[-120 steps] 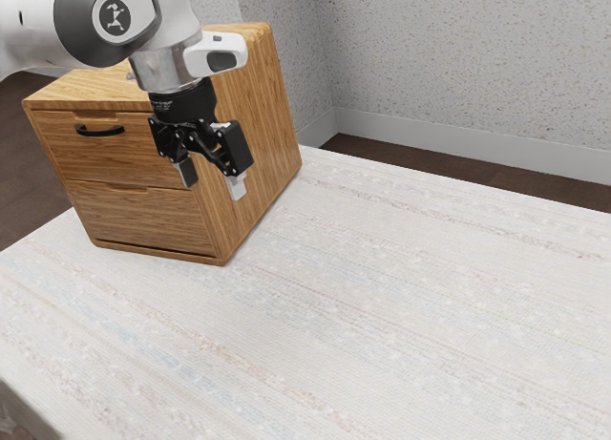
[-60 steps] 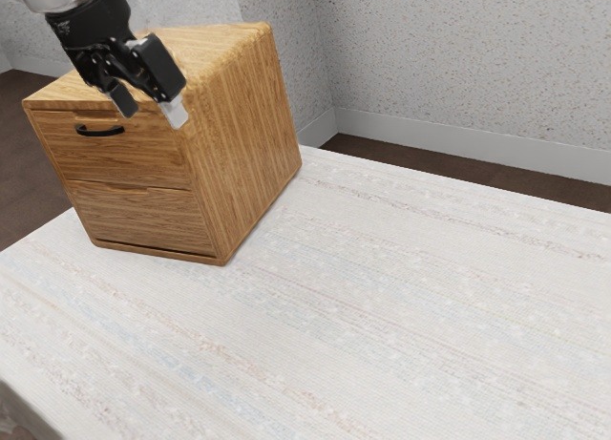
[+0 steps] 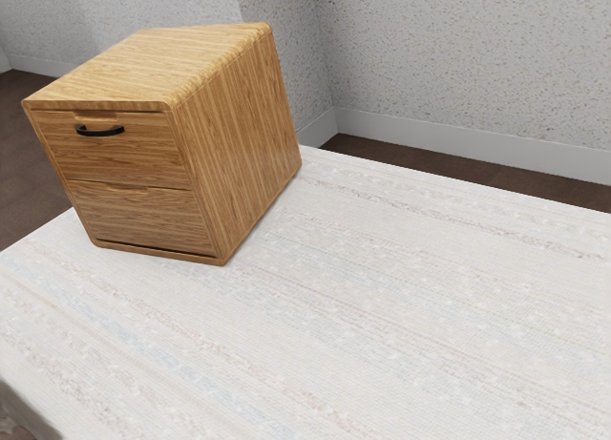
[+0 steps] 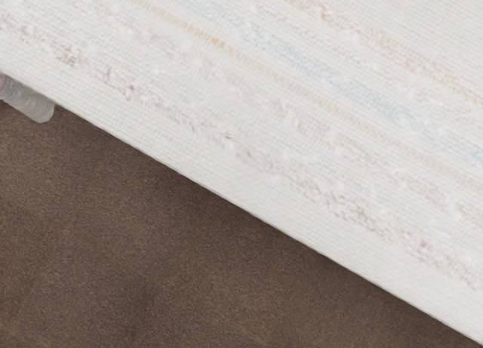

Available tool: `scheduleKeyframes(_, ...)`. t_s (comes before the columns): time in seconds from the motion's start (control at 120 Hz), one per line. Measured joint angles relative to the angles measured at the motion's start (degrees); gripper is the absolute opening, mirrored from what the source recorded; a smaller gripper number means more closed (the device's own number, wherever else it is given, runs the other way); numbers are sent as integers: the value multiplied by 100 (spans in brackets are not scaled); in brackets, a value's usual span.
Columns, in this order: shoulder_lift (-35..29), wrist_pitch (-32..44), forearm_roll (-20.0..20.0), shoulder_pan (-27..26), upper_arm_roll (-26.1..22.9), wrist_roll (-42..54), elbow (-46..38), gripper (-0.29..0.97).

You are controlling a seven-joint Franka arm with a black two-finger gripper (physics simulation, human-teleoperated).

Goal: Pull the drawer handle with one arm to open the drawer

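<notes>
Tool spread I cannot tell; black handle (image 3: 99, 130) sits on the top drawer (image 3: 124, 154), which looks flush.

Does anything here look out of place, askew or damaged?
Nothing damaged or spilled. The bamboo-grain wooden cabinet stands upright on the white woven-textured table, its top drawer flush, black handle intact. One oddity: the wrist camera faces the table's edge and brown floor, not the drawer.
</notes>
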Motion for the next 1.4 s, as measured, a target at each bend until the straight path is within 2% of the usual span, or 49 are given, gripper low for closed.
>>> scheduleKeyframes(0.1, 34, 444, -22, -18, 241, 480, -239, 68)
scheduleKeyframes(0.3, 123, 1258, -153, -81, 271, 1596, -460, 68)
scheduleKeyframes(0.45, 305, 1326, -356, -94, 183, 1584, -702, 68)
scheduleKeyframes(0.8, 648, 1334, -422, -130, -9, -238, -682, 68)
scheduleKeyframes(0.983, 751, 1348, -448, -123, 118, -1342, -608, 68)
scheduleKeyframes(1.058, 767, 1355, -873, -558, 758, -1761, -623, 68)
scheduleKeyframes(1.117, 848, 1444, -1118, -488, 1014, -2057, -612, 68)
scheduleKeyframes(1.317, 1176, 1936, -1429, 370, 1164, -3078, -581, 68)
scheduleKeyframes(1.4, 1256, 2207, -1608, 324, 1166, -3435, -564, 68)
